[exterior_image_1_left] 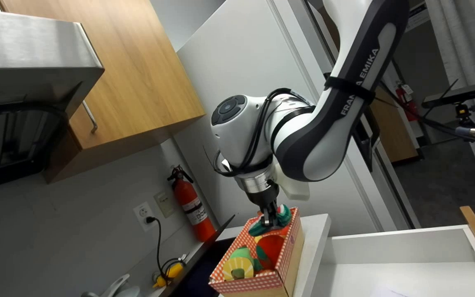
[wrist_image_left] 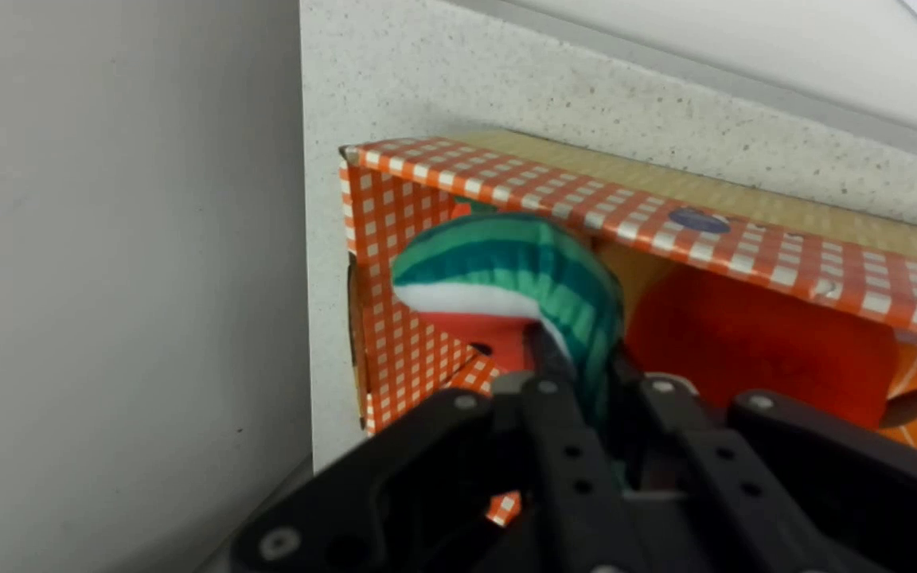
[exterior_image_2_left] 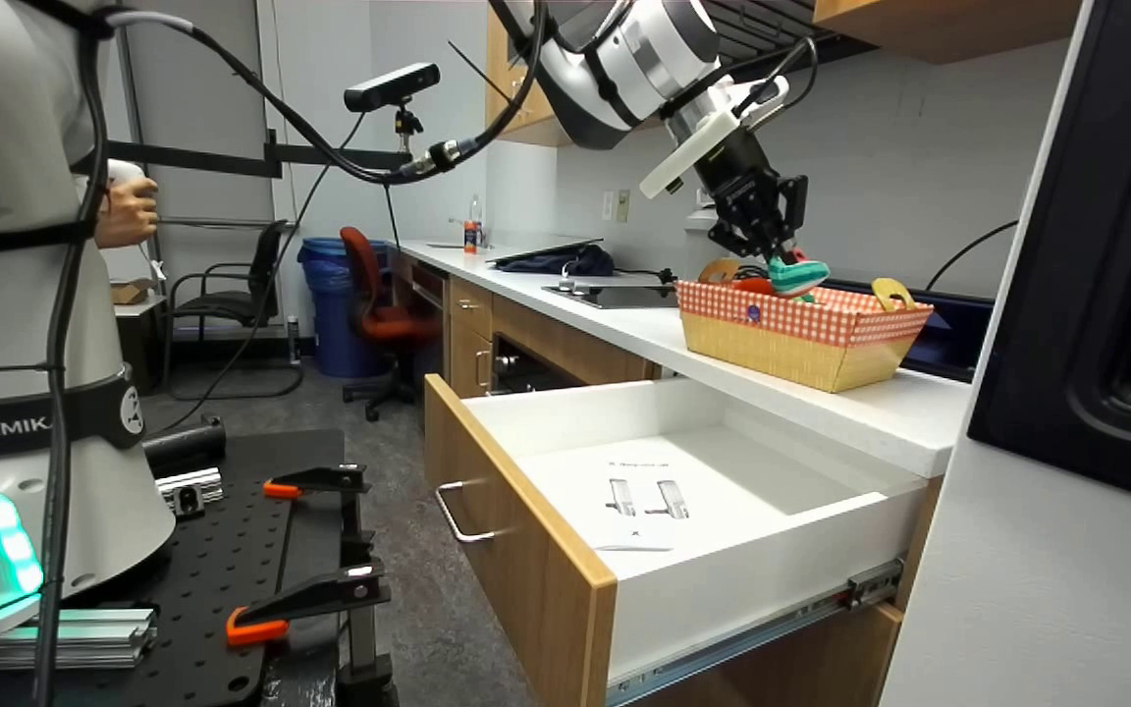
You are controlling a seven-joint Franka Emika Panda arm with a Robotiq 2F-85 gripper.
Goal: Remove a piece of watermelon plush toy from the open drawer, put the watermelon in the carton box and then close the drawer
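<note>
The watermelon plush toy (wrist_image_left: 506, 255), with striped green rind and red flesh, is pinched and folded between the black fingers of my gripper (wrist_image_left: 586, 366) in the wrist view. Toy and gripper are over the far end of the carton box (exterior_image_1_left: 291, 264), about level with its checkered rim. In an exterior view the watermelon plush toy (exterior_image_2_left: 794, 277) shows at the rim of the carton box (exterior_image_2_left: 772, 344), under the gripper (exterior_image_2_left: 772, 250). Whether it touches the box is unclear. Pulled out below the counter, the drawer (exterior_image_2_left: 772, 550) has white walls, a wooden front and a metal handle.
Other plush toys share the box, among them a yellow slice (exterior_image_1_left: 237, 266) and a red toy (exterior_image_1_left: 270, 249). A printed sheet (exterior_image_2_left: 644, 501) lies inside the drawer. The box stands on the white counter (exterior_image_2_left: 919, 412). A wooden cabinet (exterior_image_1_left: 138, 74) hangs on the wall.
</note>
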